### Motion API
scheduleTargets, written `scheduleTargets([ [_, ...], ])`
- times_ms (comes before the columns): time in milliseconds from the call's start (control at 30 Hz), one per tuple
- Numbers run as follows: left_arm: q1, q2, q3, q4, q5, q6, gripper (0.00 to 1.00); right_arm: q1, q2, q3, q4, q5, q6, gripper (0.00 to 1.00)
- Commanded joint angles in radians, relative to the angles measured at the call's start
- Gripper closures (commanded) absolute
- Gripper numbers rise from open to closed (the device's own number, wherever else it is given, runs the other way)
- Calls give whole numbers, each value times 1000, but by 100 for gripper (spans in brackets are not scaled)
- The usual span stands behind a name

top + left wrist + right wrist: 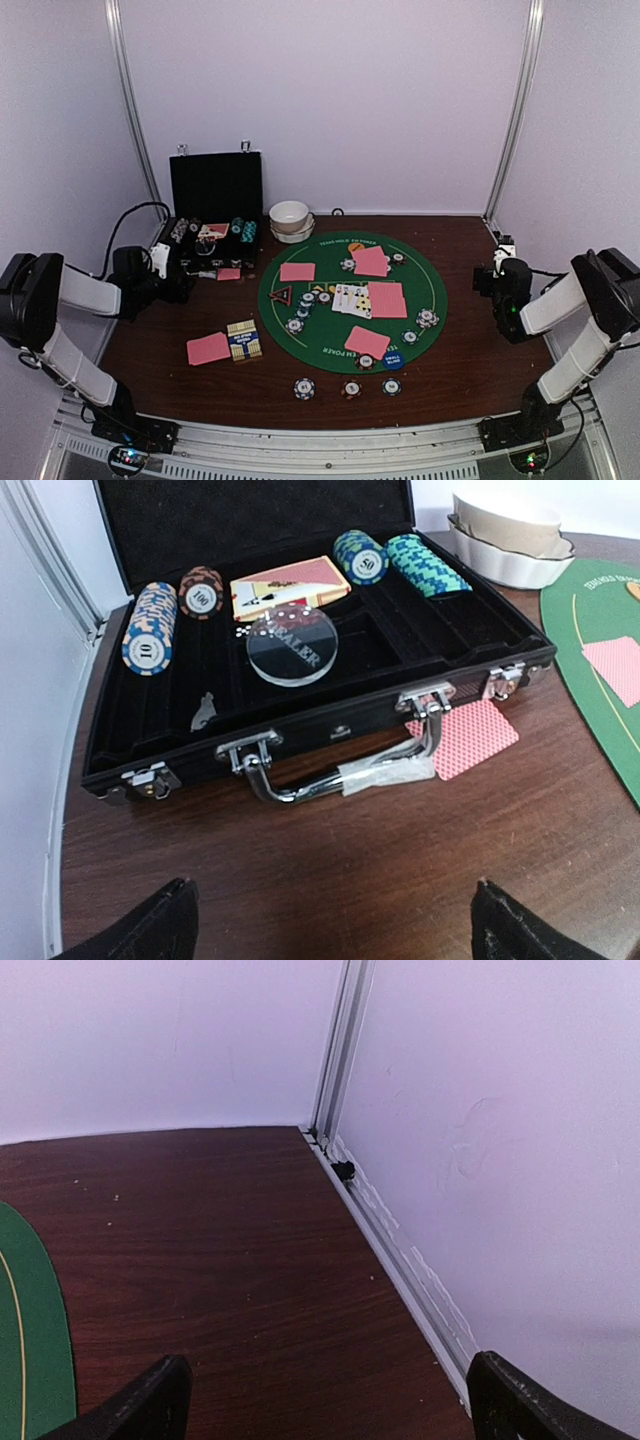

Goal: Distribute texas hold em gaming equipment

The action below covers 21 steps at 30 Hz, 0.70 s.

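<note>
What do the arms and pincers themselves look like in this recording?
The left arm and right arm match: white tubular links, bulky black joint housings, black bases on an aluminium rail. A black cable loops behind the left arm. The left pincer and right pincer each have two black, matte fingers.

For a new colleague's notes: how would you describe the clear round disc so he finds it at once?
Find the open black case at the table's far left, beside the white bowls. Near its middle, before a card deck, lies the clear disc. Unlike the striped chips around it, it is transparent and reads DEALER.
</note>
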Motion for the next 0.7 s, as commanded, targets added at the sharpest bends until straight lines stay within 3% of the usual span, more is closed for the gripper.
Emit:
scheduleTargets([
  [0,4,80,42,99,7,-41,3,-4,12,-9,100,-68,-38,1],
  [100,4,67,18,127,-23,-56,2,-7,34,15,97,-63,-42,0],
  [233,4,96,-202,561,-44,-69,3,-22,30,24,66,-76,-24,1],
  [367,3,82,-147,432,-38,-60,2,-24,27,22,69,-80,-24,1],
  [667,3,84,-148,443,-40,-63,2,-23,28,14,89,-82,-34,0],
])
